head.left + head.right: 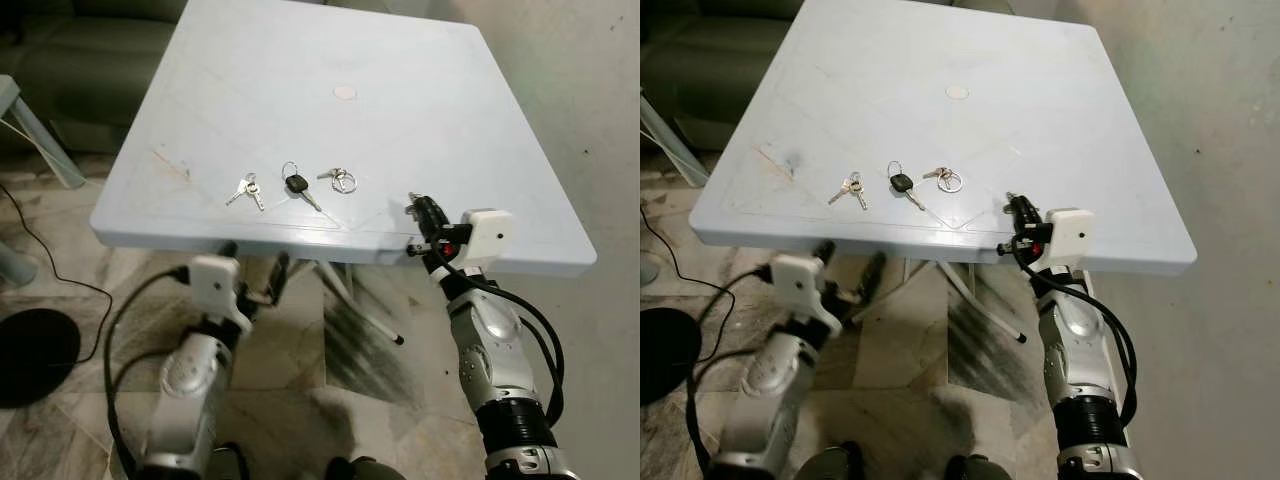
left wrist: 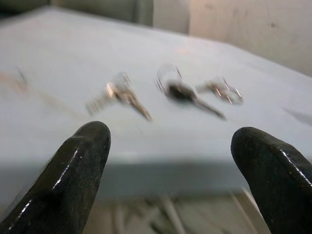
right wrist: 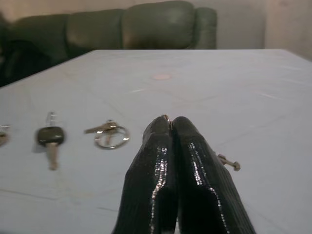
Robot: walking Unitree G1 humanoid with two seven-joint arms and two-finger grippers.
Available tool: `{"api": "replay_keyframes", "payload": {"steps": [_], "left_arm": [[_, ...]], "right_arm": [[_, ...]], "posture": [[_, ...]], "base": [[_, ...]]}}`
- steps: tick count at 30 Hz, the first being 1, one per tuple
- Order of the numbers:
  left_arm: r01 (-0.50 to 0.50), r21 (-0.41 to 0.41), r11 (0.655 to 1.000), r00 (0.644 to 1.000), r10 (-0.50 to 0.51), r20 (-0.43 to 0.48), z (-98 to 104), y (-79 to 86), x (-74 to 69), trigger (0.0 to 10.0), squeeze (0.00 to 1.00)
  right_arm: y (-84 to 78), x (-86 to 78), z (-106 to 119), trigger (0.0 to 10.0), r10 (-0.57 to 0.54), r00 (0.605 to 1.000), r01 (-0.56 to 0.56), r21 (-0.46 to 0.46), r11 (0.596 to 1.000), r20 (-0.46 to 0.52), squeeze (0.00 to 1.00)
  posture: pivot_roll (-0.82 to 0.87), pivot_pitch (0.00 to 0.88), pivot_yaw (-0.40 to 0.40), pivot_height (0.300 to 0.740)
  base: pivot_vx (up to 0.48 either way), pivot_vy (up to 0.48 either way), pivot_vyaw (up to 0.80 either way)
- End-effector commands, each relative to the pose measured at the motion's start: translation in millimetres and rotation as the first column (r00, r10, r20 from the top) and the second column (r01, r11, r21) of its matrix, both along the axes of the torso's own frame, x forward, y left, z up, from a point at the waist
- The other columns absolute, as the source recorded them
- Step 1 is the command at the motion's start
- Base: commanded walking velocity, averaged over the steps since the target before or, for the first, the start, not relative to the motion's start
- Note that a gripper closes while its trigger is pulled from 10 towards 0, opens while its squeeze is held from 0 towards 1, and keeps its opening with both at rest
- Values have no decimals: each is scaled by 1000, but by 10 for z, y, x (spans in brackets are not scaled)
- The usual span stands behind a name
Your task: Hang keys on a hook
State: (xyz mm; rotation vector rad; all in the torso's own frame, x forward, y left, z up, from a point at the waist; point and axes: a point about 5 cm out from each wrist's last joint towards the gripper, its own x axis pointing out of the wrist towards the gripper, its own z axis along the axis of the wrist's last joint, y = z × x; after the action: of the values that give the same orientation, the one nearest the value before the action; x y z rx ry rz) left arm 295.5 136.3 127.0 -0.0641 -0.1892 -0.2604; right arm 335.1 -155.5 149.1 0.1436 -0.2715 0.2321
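Note:
Three sets of keys lie in a row near the front edge of the pale plastic table (image 1: 300,60): a small pair of keys (image 1: 246,190), a black-headed key (image 1: 297,186) with a ring, and keys on a ring (image 1: 341,179). My right gripper (image 1: 414,203) rests over the table's front edge, right of the row. It is shut, with a small metal ring (image 3: 167,118) at its tips and part of a metal hook (image 3: 229,162) poking out beside one finger. My left gripper (image 1: 255,262) hangs just short of the front edge, open and empty, with its fingers (image 2: 83,146) pointing towards the keys.
A green sofa (image 1: 80,50) stands behind the table on the left. White table legs (image 1: 350,290) cross underneath. A black cable (image 1: 40,250) and a black round object (image 1: 35,355) lie on the tiled floor at left. A pale wall (image 1: 590,80) runs along the right.

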Motion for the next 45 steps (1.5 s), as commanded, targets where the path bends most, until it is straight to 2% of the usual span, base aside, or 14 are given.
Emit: {"api": "replay_keyframes", "payload": {"steps": [1,3,8,15,19,22,24,38,42,45], "left_arm": [[-32,3,999,999,32,-16,-37,78,25,10000,0],[-32,3,999,999,32,-16,-37,78,25,10000,0],[-107,0,994,994,107,5,80,261,146,10000,0],[-163,-10,987,986,163,-25,51,377,186,10000,0],[-165,-16,986,986,164,-36,28,386,198,10000,0],[-180,-7,984,983,180,-43,20,402,221,10000,0],[-182,-26,983,982,180,-49,24,412,239,10000,0],[-180,-13,983,982,179,-56,33,410,299,10000,0],[-185,27,982,980,186,-71,6,399,325,10000,0],[-167,2,986,982,166,-91,-7,373,333,10000,0]], "right_arm": [[-84,-11,30,10000,-31,1000,31,-22,999,0,0],[-84,-11,30,10000,-31,1000,31,-22,999,0,0],[-225,16,96,10000,-110,994,109,-68,992,-8,0],[-289,-15,59,10000,-183,983,179,-113,977,-28,0],[-286,-37,23,10000,-180,983,175,-101,979,-45,0],[-296,-37,-26,10000,-214,973,202,-128,971,-87,0],[-289,-33,-23,10000,-215,973,202,-143,969,-82,0],[-314,-43,-12,10000,-242,967,225,-172,959,-82,0],[-290,-42,-41,10000,-251,961,229,-166,959,-120,0],[-274,-38,-32,10000,-249,962,228,-177,958,-112,0]], "posture": [[53,105,-69,740],[53,105,-69,740],[45,93,-64,740],[40,70,-48,740],[40,60,-39,740],[34,58,-35,740],[31,51,-30,740],[22,53,-23,740],[25,58,-22,740],[28,61,-21,740]], "base": [[0,0,0],[0,0,0],[0,0,0],[0,0,0],[0,0,0],[0,0,0],[0,0,0],[0,0,0],[0,0,-142],[0,0,-698]]}}
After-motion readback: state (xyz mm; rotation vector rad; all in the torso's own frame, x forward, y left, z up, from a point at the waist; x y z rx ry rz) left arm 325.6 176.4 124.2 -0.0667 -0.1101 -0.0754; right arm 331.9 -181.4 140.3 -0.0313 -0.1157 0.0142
